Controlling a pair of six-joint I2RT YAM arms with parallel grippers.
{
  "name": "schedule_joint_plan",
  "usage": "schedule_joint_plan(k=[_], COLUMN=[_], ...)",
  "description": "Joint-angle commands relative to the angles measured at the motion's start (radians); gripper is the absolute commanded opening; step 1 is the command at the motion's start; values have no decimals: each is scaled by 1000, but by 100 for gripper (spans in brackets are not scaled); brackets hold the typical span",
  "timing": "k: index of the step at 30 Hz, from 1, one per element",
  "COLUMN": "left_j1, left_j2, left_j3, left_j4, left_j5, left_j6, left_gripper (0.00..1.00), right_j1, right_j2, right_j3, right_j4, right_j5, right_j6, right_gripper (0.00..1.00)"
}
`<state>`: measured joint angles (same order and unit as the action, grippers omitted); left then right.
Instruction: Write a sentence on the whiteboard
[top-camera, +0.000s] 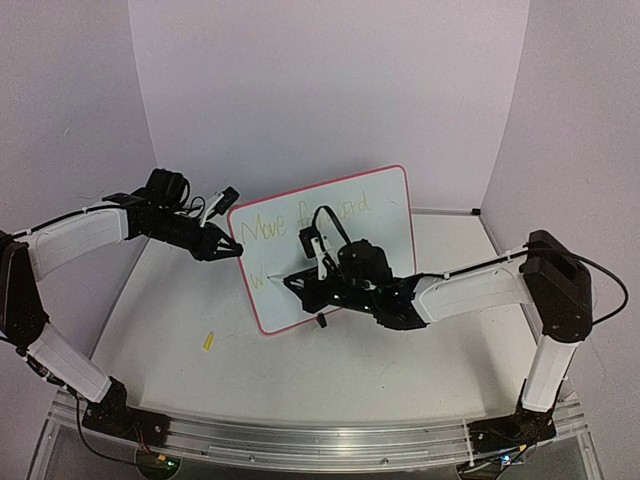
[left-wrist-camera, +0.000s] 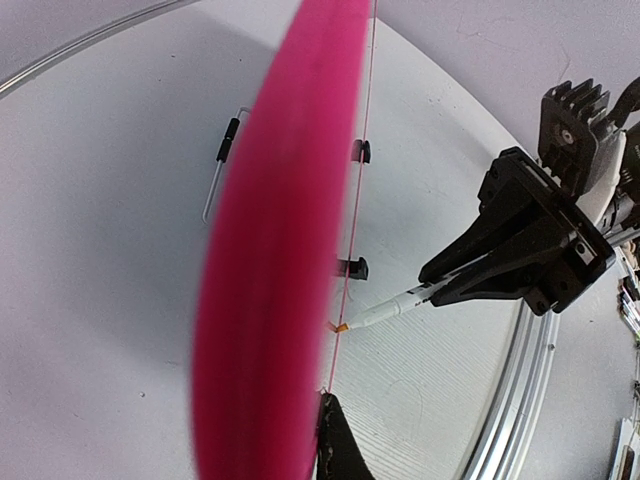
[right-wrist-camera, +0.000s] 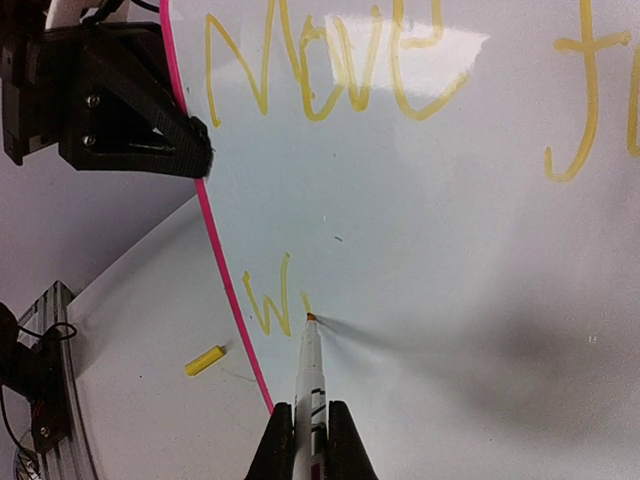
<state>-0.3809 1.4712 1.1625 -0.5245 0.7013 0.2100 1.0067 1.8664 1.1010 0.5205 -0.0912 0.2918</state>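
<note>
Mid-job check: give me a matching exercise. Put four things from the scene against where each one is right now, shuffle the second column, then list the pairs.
Things:
1. marker
2. yellow cap
3. left pincer
4. writing

Places:
A. lying on the table, left of the whiteboard
B. shut on the whiteboard's left edge
C. on the whiteboard's face, in yellow
D. held in the right pincer, tip against the whiteboard

Pairs: 1-D, 2-A, 3-B, 4-C
</note>
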Motion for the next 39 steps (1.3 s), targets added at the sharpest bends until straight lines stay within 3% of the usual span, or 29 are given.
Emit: schedule_joint_plan(k=[1, 18, 39], left_j1=[-27, -27, -27], left_j2=[37, 35, 37], left_j3=[-5, -6, -5], left_j4=[-37, -36, -35], left_j5=[-72, -72, -69], left_j6=[43, 43, 43], left_gripper=[0, 0, 0], right_j1=[-4, -3, -3], right_j2=[10, -97, 8], right_j3=[-25, -23, 82], right_j4=[-18, 18, -20], right_j5=[36, -56, 4], right_j6=[21, -6, -22], right_gripper=[0, 0, 0])
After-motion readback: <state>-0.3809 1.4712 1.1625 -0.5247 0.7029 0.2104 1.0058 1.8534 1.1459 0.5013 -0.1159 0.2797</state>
